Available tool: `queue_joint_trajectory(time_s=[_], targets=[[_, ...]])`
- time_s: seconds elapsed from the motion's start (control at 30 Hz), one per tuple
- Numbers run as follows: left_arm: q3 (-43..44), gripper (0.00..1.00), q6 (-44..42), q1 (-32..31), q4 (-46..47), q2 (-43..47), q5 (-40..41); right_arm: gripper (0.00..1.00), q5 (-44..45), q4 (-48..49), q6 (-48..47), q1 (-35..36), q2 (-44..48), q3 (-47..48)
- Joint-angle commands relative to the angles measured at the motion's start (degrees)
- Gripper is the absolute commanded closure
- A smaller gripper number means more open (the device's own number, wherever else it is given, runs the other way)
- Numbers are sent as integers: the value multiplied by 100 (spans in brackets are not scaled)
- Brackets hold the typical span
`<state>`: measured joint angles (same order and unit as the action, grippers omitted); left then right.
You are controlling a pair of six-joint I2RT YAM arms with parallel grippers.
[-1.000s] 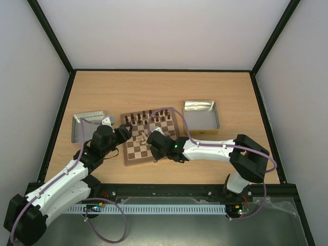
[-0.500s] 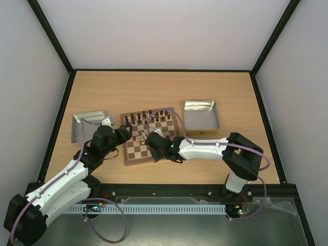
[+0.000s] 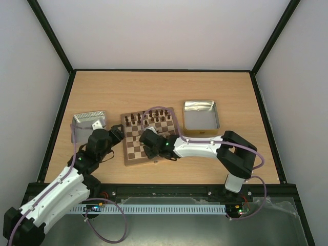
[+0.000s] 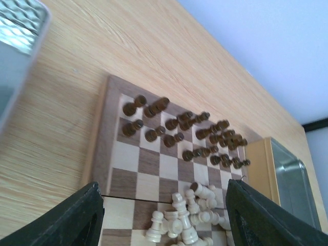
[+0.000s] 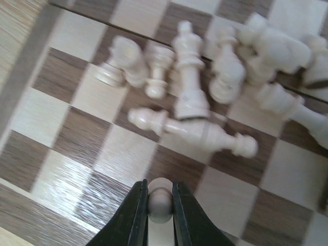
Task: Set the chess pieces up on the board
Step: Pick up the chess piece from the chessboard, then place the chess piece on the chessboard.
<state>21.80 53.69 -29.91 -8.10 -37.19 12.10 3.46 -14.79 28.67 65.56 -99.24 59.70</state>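
**Right arm has just pinched one pale pawn at the near side of the board; left arm has backed off.**

Near: the right gripper (image 5: 160,190), half apart a second ago, now has its jaws clamped on the round head of a pawn (image 5: 160,207) over the near rows of the board (image 3: 132,154). Whether the pawn is off the wood yet, cannot tell. Reads as one piece in hand and most of the setup still to do. The left gripper (image 4: 164,220), jaws wide apart and empty, has drawn back from the board's left edge. Just beyond the pawn is a heap of pale pieces (image 5: 205,102), mostly toppled and touching, so a low carry could knock them. Far rows: dark pieces (image 4: 184,128) standing. Flanking the board: left tin (image 3: 88,122), right tin (image 3: 201,117).
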Motion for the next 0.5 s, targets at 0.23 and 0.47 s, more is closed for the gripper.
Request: queue_joint_trajectory(time_s=[0.23,0.47], targets=[[627,33,286,34,-1353,995,1542,88,-153,159,-225,425,-878,1214],[746,32,279,29,-1580,1273,1789,88,-227,12,-177,493,-1397,1695]])
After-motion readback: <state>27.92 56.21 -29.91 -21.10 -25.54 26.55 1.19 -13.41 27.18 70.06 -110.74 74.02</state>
